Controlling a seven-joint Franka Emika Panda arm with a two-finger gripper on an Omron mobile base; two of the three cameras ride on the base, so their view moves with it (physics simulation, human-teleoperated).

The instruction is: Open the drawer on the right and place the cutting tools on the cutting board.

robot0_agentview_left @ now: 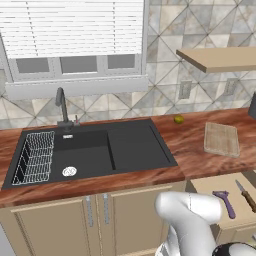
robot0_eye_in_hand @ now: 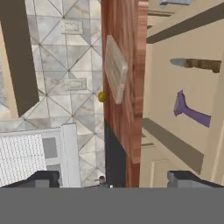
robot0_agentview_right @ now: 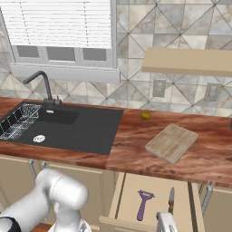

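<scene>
The drawer (robot0_agentview_left: 220, 186) (robot0_agentview_right: 128, 195) (robot0_eye_in_hand: 162, 94) on the right stands pulled out below the counter. Inside it lie a purple peeler (robot0_agentview_left: 225, 201) (robot0_agentview_right: 144, 203) (robot0_eye_in_hand: 190, 111) and a knife with a brown handle (robot0_agentview_left: 246, 195) (robot0_agentview_right: 171, 199) (robot0_eye_in_hand: 199, 64), side by side. The cutting board (robot0_agentview_left: 221, 139) (robot0_agentview_right: 172, 142) (robot0_eye_in_hand: 114, 70) lies bare on the counter behind the drawer. In the rolled hand view my gripper (robot0_eye_in_hand: 114, 180) is open, its fingertips (robot0_eye_in_hand: 41, 179) far apart with nothing between them. It hangs back from the drawer, touching neither tool.
A black sink (robot0_agentview_left: 125, 145) (robot0_agentview_right: 77, 127) with a wire rack (robot0_agentview_left: 34, 157) and a faucet (robot0_agentview_left: 61, 105) fills the counter's left. A small yellow-green fruit (robot0_agentview_left: 178, 119) (robot0_agentview_right: 145, 115) (robot0_eye_in_hand: 101, 97) sits by the wall. A tan shelf (robot0_agentview_left: 220, 59) (robot0_agentview_right: 188, 61) hangs above the board.
</scene>
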